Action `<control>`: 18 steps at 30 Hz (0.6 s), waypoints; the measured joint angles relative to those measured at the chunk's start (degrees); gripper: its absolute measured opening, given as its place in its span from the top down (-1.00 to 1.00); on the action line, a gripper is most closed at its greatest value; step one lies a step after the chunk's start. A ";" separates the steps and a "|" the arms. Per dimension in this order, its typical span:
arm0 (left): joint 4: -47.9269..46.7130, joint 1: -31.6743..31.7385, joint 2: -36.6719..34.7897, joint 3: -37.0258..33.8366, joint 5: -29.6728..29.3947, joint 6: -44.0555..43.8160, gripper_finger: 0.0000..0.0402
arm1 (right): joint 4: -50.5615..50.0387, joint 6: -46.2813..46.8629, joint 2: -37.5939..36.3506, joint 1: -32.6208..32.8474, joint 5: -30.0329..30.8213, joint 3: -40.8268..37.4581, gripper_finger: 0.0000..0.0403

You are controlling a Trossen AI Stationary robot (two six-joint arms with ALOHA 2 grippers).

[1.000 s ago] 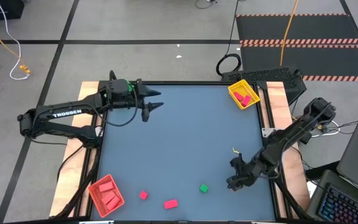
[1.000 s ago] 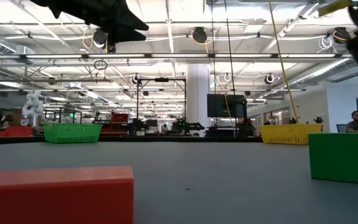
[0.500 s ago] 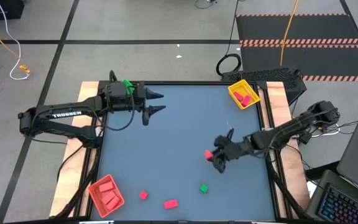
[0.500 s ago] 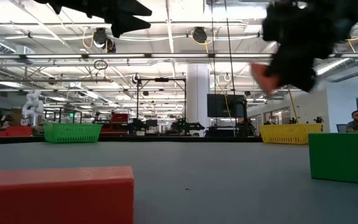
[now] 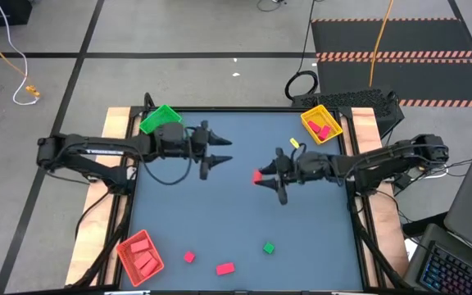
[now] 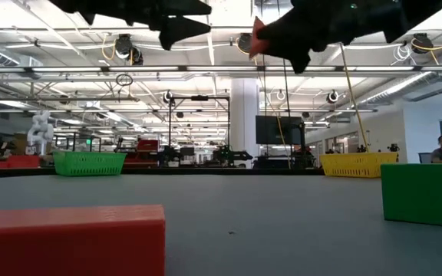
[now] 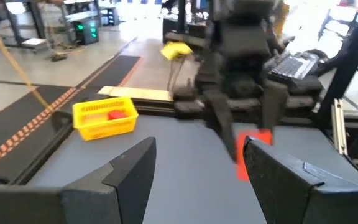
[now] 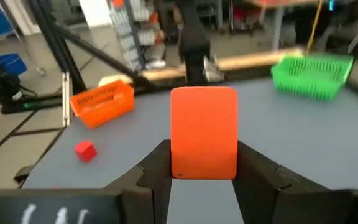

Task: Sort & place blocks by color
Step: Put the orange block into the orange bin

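Above the worktop (image 5: pixel 236 221) middle, our right jaws (image 5: pixel 265 178) pinch a red block (image 8: pixel 204 132), held off the surface. Facing them, just apart, our left jaws (image 5: pixel 220 152) hang spread and empty. Well behind the left jaws sits the green tray (image 5: pixel 160 119).

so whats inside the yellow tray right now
The yellow tray at the table's far right corner holds two pink-red blocks, seen from above. The left wrist view shows only one through its wall; whether anything lies beneath them cannot be seen.
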 joint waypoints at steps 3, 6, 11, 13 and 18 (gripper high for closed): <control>5.31 -1.68 3.38 0.00 0.00 0.56 -0.20 | 2.97 -4.10 -0.02 -1.12 -2.22 0.00 0.38; 9.31 -3.28 5.56 -0.02 -0.01 0.61 -0.20 | 3.39 -7.34 0.00 -1.27 -2.70 0.00 0.38; 12.57 -5.09 7.10 0.02 0.06 -0.33 -0.20 | 3.45 -9.26 0.02 -1.29 -2.81 0.00 0.38; 12.90 -5.63 7.40 0.04 0.10 -1.59 -0.20 | 3.49 -10.13 0.02 -1.29 -2.50 0.00 0.38; 12.45 -6.81 9.57 0.04 0.61 -2.56 -0.20 | 5.19 -12.93 0.02 -1.06 -2.33 0.00 0.38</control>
